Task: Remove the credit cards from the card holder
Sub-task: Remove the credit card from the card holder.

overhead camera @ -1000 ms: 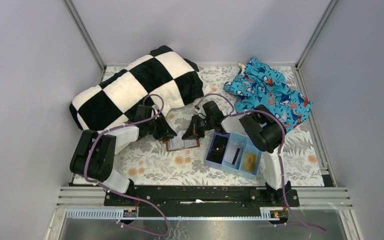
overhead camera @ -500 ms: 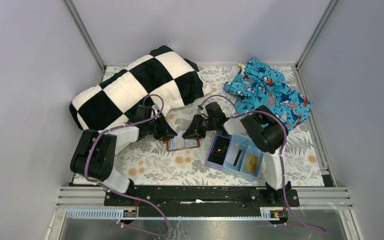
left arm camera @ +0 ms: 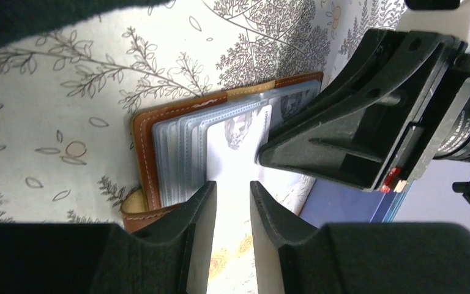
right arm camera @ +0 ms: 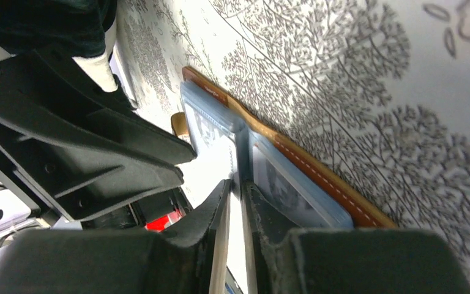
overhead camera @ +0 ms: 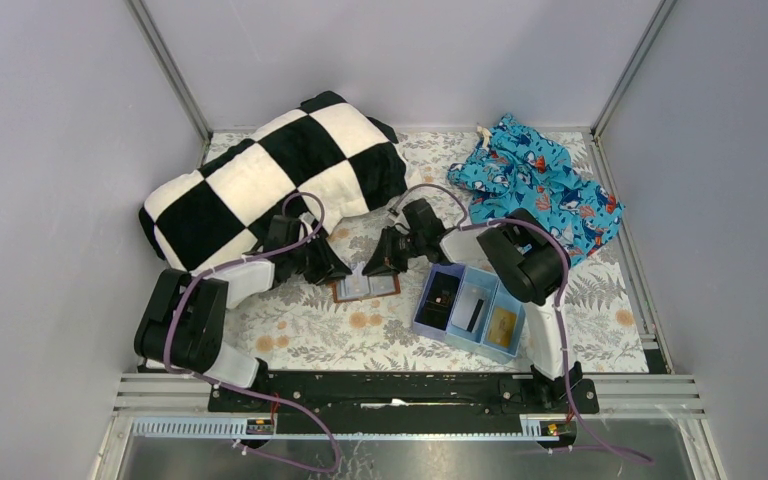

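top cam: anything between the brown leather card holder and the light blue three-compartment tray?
Nothing: in the top view a narrow strip of bare floral tablecloth separates the brown leather card holder from the light blue three-compartment tray.

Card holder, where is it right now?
In the top view the card holder lies open between the left pincer and right pincer, just left of the light blue tray.

Plain lilac-grey walls (overhead camera: 410,50), aluminium frame rails (overhead camera: 170,70), floral-patterned tabletop (overhead camera: 300,330)
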Robot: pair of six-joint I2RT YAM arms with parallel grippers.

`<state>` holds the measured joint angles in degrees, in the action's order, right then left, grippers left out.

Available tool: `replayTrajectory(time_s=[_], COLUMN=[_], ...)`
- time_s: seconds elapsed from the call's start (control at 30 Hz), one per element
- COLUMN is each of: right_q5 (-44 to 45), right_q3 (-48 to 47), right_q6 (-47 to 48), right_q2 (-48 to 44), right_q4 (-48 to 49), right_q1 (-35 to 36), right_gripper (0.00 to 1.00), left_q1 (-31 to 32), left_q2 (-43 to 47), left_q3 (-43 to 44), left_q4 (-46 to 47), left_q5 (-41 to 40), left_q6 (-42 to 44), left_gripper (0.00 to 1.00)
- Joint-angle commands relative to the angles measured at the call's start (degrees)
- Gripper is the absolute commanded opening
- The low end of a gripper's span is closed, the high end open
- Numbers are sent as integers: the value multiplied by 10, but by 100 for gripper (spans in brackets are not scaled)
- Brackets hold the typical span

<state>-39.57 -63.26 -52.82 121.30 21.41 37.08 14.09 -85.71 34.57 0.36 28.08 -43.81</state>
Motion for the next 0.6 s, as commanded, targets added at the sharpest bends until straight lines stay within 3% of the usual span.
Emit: replayTrajectory(time_s=[0.0,0.27,0.43,0.57], right_q5=[-7,-37,-67,-84], right_q3=[-52,-84,-120,-179], right_q6=[59,93,101,147], right_q2=[20,41,63,95], right_q4=[-57,-71,-61,-116], right_q1=[11,16,17,17], right_gripper=[20,1,0,0], left_q1=[-12,-19,-20,-20], left_q2=[10,34,39,37], left_q3=[-38,-44,-35,-32], left_q4=[-92,-108,-112,-107], left_q5=[-88,-94,-95,-82], left_q6=[15,15,15,11], left_gripper=[33,33,34,33])
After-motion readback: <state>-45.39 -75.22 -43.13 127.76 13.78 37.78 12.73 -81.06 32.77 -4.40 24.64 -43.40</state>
